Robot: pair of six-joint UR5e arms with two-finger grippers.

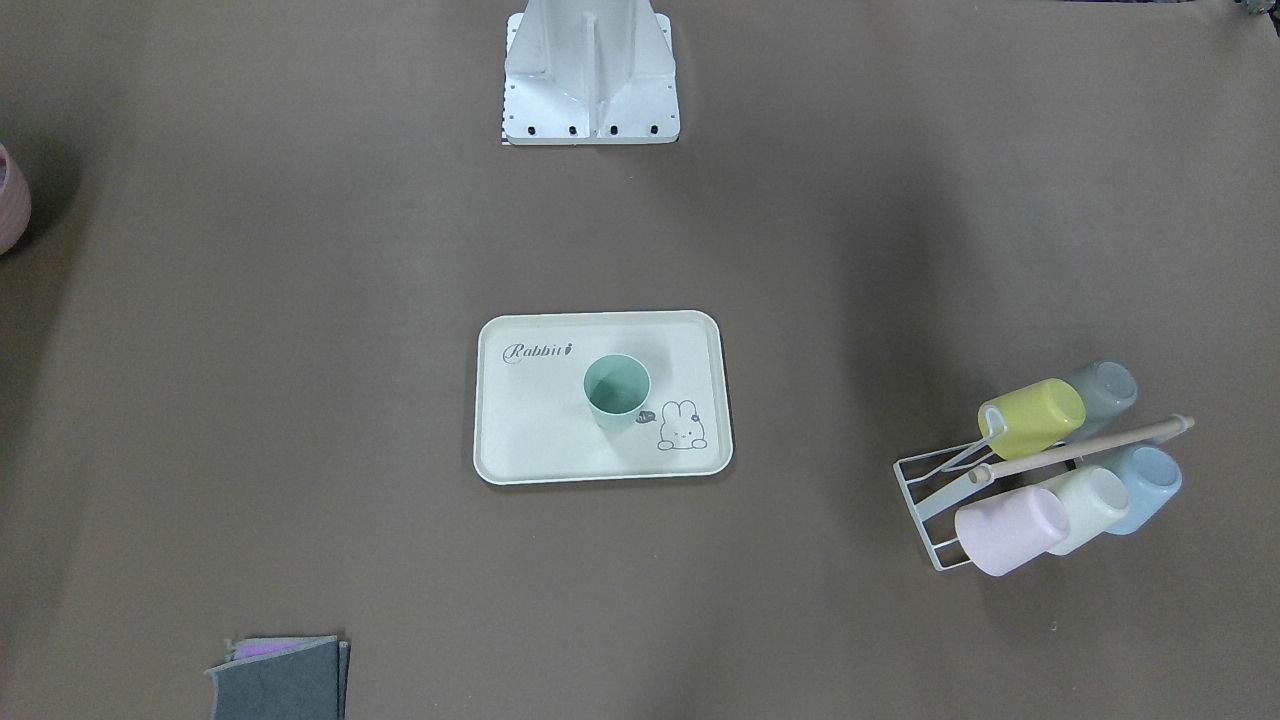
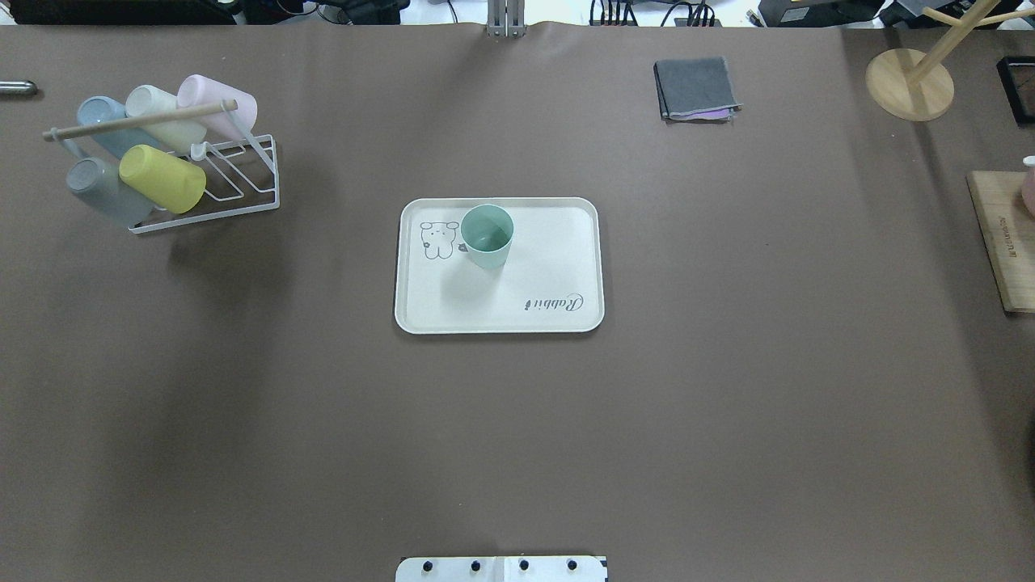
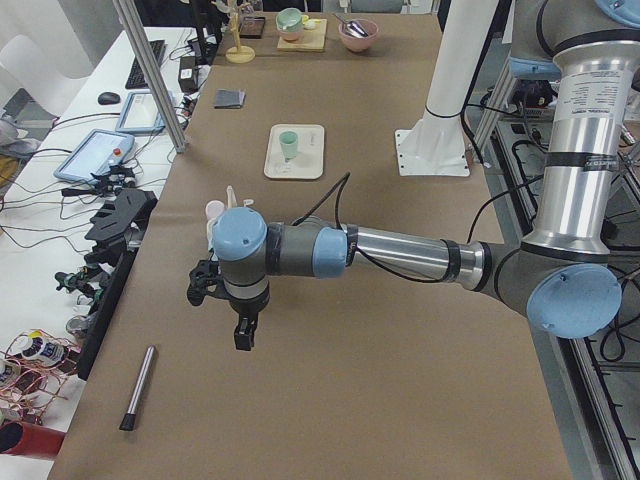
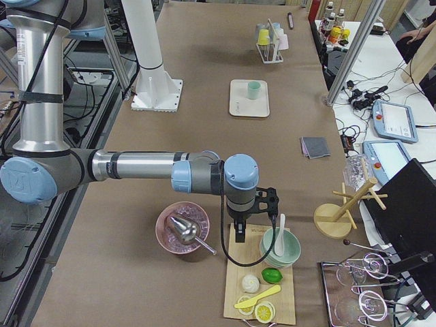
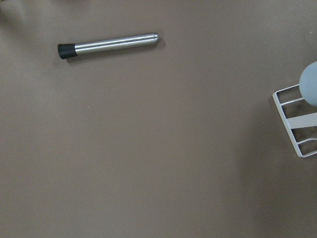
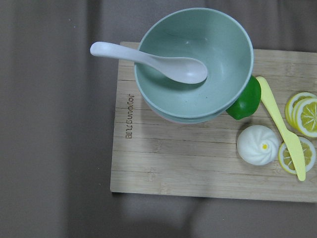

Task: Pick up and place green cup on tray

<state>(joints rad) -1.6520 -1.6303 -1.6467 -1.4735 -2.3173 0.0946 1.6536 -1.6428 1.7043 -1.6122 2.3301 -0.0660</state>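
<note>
The pale mint-green cup [image 1: 617,392] stands upright on the cream "Rabbit" tray [image 1: 540,440] in the middle of the table, next to the bunny drawing. It also shows in the overhead view [image 2: 487,236], on the tray [image 2: 542,259]. My left gripper [image 3: 243,335] hangs over the table's left end, far from the tray, and shows only in the exterior left view. My right gripper [image 4: 239,234] hangs over the wooden board at the right end and shows only in the exterior right view. I cannot tell whether either is open or shut. Neither is near the cup.
A white wire rack [image 2: 242,182] with several pastel cups stands at the far left. A metal cylinder [image 5: 109,44] lies beyond it. A folded grey cloth [image 2: 697,89] and a wooden stand [image 2: 910,81] sit far right. A wooden board [image 6: 198,163] holds a green bowl [image 6: 218,34] with a spoon, and food.
</note>
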